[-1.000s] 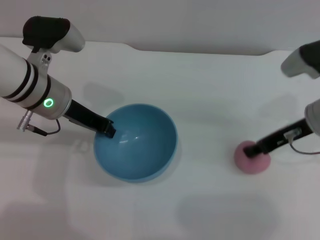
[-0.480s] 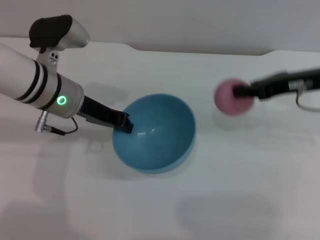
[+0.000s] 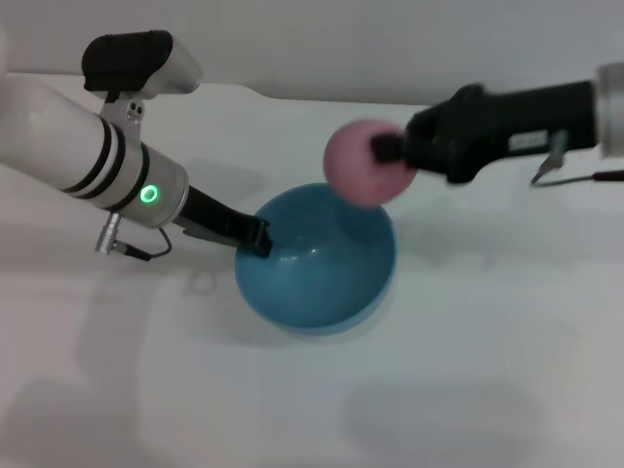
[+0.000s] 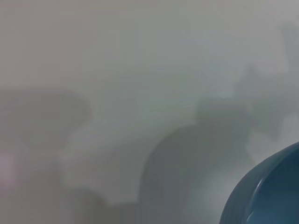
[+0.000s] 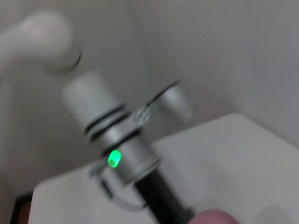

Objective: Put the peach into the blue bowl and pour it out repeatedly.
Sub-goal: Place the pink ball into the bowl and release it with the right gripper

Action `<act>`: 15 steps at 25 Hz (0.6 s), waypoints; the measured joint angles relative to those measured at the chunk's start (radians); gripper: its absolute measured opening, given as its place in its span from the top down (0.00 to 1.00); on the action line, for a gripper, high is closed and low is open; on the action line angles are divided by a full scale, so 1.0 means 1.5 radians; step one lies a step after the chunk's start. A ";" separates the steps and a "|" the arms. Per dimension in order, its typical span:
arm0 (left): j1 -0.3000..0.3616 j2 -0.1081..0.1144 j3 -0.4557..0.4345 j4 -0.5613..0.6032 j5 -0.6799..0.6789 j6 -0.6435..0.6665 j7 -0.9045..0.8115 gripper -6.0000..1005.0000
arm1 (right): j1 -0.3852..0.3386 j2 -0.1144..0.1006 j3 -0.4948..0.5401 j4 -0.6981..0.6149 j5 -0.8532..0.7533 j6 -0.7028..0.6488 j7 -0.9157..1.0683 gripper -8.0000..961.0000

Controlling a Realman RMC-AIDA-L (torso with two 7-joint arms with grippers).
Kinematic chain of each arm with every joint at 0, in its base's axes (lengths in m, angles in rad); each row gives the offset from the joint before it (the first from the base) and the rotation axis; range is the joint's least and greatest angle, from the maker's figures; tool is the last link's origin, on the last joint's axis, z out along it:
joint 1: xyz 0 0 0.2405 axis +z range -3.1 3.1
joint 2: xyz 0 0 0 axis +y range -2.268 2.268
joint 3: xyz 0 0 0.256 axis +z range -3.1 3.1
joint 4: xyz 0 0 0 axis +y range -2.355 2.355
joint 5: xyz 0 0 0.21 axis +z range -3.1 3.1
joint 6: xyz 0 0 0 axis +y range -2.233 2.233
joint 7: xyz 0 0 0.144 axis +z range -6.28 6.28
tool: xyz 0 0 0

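Observation:
The blue bowl [image 3: 317, 263] sits on the white table in the head view, and my left gripper [image 3: 255, 239] is shut on its left rim. A part of the bowl's rim shows in the left wrist view [image 4: 266, 191]. My right gripper [image 3: 388, 153] is shut on the pink peach [image 3: 361, 164] and holds it in the air above the bowl's far right rim. The peach's top shows at the edge of the right wrist view [image 5: 215, 217].
The white table [image 3: 487, 331] runs to a pale back wall. The left arm [image 5: 122, 156] with its green light shows across from the right wrist camera.
My right gripper lifted the peach off the table at the right and carried it left to above the bowl. My left gripper moved the bowl to the right.

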 joint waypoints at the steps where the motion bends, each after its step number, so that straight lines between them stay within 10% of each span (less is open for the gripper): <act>1: -0.003 0.000 0.001 0.000 0.000 -0.001 -0.001 0.99 | 0.000 0.001 -0.019 0.004 0.000 0.007 -0.014 0.94; 15: -0.020 -0.002 0.003 -0.001 -0.006 -0.006 -0.001 1.00 | -0.005 0.003 -0.165 0.020 -0.003 0.117 -0.073 0.78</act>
